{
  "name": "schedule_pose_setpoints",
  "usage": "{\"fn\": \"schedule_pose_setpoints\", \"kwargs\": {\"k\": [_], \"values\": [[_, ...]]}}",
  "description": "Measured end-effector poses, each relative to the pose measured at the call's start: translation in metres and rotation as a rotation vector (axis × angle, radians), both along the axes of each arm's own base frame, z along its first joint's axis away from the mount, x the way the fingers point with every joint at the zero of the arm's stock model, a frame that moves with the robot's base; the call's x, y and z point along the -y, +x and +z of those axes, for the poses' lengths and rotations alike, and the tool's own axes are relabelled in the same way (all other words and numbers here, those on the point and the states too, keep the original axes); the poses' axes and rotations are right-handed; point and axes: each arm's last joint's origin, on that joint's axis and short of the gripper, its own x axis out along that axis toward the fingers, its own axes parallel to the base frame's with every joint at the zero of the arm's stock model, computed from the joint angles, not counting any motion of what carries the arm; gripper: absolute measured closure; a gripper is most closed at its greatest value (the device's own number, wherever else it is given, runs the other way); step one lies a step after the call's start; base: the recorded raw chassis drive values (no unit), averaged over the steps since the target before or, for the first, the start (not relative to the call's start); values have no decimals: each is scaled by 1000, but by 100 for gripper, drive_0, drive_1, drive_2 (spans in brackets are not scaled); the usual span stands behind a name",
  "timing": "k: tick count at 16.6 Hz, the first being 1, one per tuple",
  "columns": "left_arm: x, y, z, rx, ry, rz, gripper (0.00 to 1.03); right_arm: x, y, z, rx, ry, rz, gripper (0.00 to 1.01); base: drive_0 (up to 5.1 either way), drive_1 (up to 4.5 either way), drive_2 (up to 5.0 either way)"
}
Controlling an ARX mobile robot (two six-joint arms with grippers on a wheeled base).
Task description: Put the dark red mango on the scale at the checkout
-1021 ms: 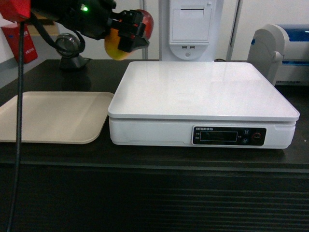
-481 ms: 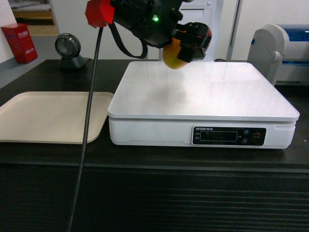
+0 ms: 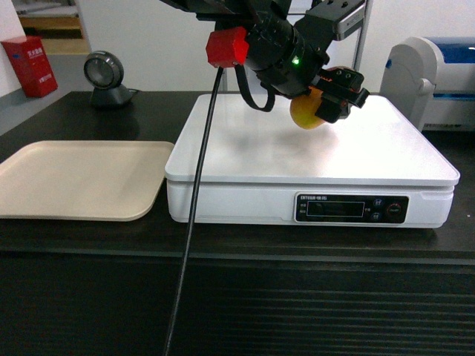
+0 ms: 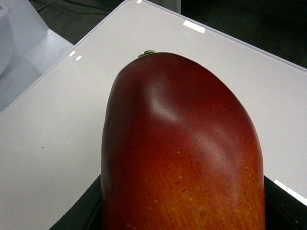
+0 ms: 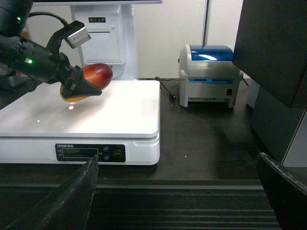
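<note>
Item: mango (image 3: 308, 115), clamped in my left claw (image 3: 326, 104) above the scale (image 3: 312, 148); lower gently to the white top, then release.

Red-to-orange mango (image 4: 182, 153) — white scale (image 3: 312, 152)

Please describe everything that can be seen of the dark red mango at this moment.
The dark red mango is an oval fruit with smooth, glossy skin, deep red toward a small green stem stub and shading to orange-yellow at the other end. The left gripper is shut on it, fingers around its middle. It hangs tilted above the scale, over the rear middle of the white top, apparently not touching it.
</note>
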Motion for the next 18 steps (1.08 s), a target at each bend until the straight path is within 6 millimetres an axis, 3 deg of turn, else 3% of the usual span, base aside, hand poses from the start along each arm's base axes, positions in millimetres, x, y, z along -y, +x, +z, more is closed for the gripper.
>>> {"fn": "schedule_pose_setpoints", "kwargs": {"k": [7,11,13,15,18], "values": [[6,13,-20,-43,50,31,39,0,0,0,0,0,0,3,0,0,0],[9,11,-19,-35,34,12,3,0,0,0,0,0,0,3,0,0,0],[8,9,-18,-29,26,9,5,0,0,0,0,0,0,3,0,0,0],[6,5,-11,-12,2,11,5,0,0,0,0,0,0,3,0,0,0],[1,-11,19,38,-74,11,5,0,0,0,0,0,0,3,0,0,0]]}}
